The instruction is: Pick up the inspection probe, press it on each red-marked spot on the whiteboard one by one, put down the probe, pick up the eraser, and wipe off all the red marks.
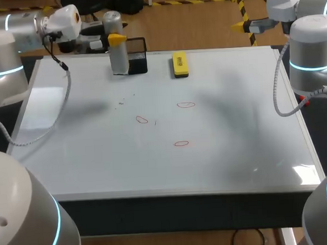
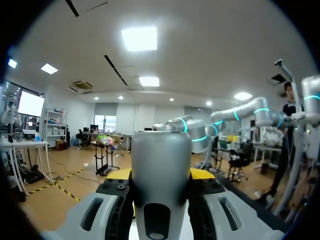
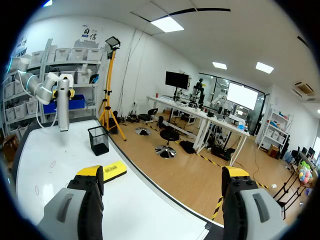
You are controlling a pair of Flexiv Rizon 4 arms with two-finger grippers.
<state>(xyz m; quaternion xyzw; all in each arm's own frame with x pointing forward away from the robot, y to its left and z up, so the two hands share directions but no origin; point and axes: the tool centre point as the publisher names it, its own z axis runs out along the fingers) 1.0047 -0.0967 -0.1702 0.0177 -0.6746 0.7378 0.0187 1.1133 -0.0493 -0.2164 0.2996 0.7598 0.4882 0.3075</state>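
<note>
The inspection probe (image 1: 117,47), a grey upright cylinder, is at the whiteboard's back edge just left of a black mesh holder (image 1: 139,55). My left gripper (image 1: 115,40) is shut on its upper part; in the left wrist view the probe (image 2: 161,165) fills the gap between the yellow-tipped fingers. The right wrist view shows the probe (image 3: 62,102) off in the distance. A yellow eraser (image 1: 180,64) lies right of the holder. Three red ovals (image 1: 141,119), (image 1: 186,104), (image 1: 181,143) mark the whiteboard (image 1: 236,134). My right gripper (image 3: 162,177) is open and empty, beyond the back right corner (image 1: 240,25).
The black mesh holder (image 3: 98,140) and the eraser (image 3: 111,170) sit along the board's far edge. Faint small pen specks (image 1: 122,102) lie left of the ovals. My arms' bases stand at both sides of the board.
</note>
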